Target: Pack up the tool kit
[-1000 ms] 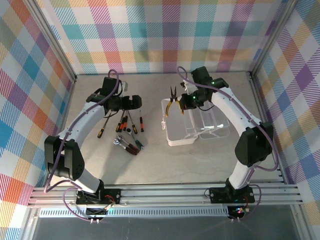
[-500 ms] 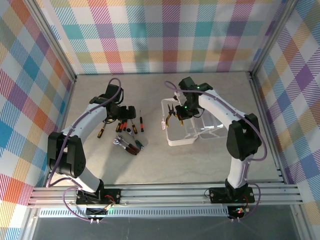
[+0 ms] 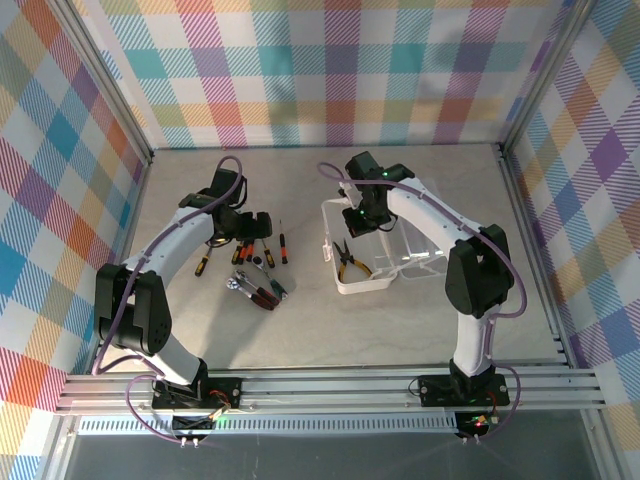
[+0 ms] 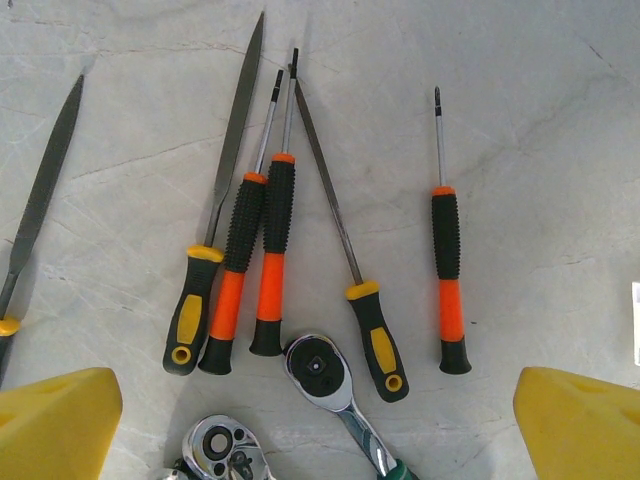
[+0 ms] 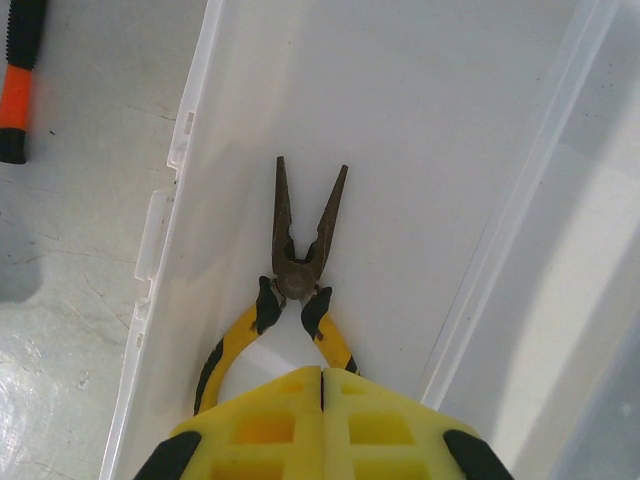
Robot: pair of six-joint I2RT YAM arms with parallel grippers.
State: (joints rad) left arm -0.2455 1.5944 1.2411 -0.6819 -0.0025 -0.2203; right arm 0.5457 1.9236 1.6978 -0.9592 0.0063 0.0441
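Observation:
The tool kit's translucent case (image 3: 365,287) lies open, its lid (image 3: 430,262) flat to the right. The yellow-handled pliers (image 3: 350,263) rest inside along the left wall (image 5: 190,150). In the right wrist view the pliers (image 5: 300,270) point away with their nose apart, and the handle ends run under my right gripper (image 5: 322,370), which is shut above them. Above the loose tools, my left gripper (image 4: 320,420) hangs open. Below it lie red-and-black screwdrivers (image 4: 270,270), yellow-handled files (image 4: 195,320) and a chrome ratchet (image 4: 325,372).
A second ratchet head (image 4: 215,450) lies near the first. One screwdriver (image 4: 450,280) lies apart to the right of the bunch. The tools (image 3: 255,260) sit left of the case on the grey table. Plaid walls stand close round the table.
My right arm has brought the pliers down from above the case rim into the case. My left arm came slightly nearer over the tools, then held still.

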